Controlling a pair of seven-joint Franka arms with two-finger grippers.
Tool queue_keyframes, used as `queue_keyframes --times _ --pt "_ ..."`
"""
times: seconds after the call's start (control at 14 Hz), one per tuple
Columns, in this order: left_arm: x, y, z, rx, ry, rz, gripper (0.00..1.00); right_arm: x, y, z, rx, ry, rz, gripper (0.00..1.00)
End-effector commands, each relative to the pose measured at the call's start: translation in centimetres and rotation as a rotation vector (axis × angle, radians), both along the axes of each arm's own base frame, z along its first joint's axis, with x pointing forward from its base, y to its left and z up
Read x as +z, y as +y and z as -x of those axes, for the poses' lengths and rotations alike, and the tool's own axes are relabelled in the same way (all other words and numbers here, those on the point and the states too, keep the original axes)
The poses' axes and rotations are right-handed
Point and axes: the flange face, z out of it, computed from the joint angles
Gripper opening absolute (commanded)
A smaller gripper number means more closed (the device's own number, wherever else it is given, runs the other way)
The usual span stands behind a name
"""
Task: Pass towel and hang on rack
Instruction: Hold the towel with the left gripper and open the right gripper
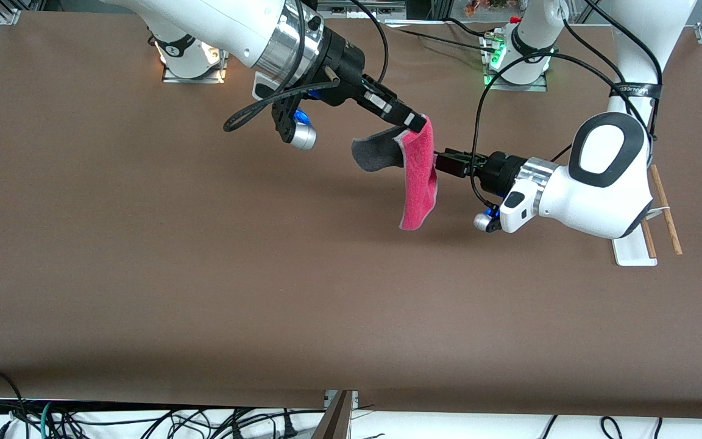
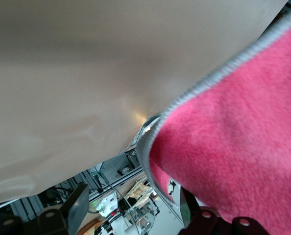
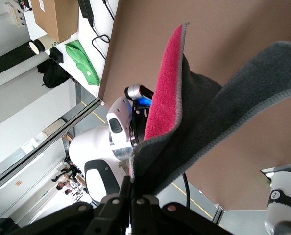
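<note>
Above the brown surface (image 1: 205, 292), the right gripper (image 1: 417, 122) is clamped on the top corner of the small pink-and-grey microfibre towel (image 1: 419, 183), which hangs long axis downward, pink face toward the left gripper (image 1: 442, 163). Its fingers, apart, straddle the towel's edge; they should probably close well onto the cloth before any release. The white-based wooden-rod rack (image 1: 662, 213) waits at the left arm's end.

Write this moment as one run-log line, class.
stage: handover | towel: hanging from right gripper, shut | left gripper: at towel, around its edge, grip unconfirmed | rack: bare, under left arm
</note>
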Motion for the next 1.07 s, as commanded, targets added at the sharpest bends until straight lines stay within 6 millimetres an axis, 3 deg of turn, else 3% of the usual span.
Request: queue_keyframes --times 0.0,0.21,0.36,0.57,0.64,0.78,1.0 --pt "-0.5 -0.5 -0.4 0.047 0.036 0.043 0.67 0.6 0.3 -0.2 -0.007 0.007 -0.030 0.00" --pt "0.5 -0.8 -0.7 0.087 0.081 0.055 0.67 0.6 0.3 -0.2 -0.007 0.006 -0.029 0.00" --pt "0.4 -0.8 -0.7 0.088 0.079 0.055 0.47 0.6 0.3 -0.2 -0.007 0.007 -0.030 0.00" --pt "-0.4 -0.9 -0.7 0.082 0.081 0.045 0.47 0.6 0.3 -0.2 -0.007 0.007 -0.030 0.00" --pt "-0.3 -0.9 -0.8 0.083 0.079 0.046 0.40 0.7 0.3 -0.2 -0.008 0.006 -0.031 0.00" --pt "-0.2 -0.5 -0.9 0.089 0.079 0.049 0.03 0.7 0.3 -0.2 -0.008 0.006 -0.031 0.00" --pt "-0.1 -0.3 -1.1 0.083 0.062 0.054 0.00 0.7 0.3 -0.2 -0.010 0.004 -0.032 0.00"
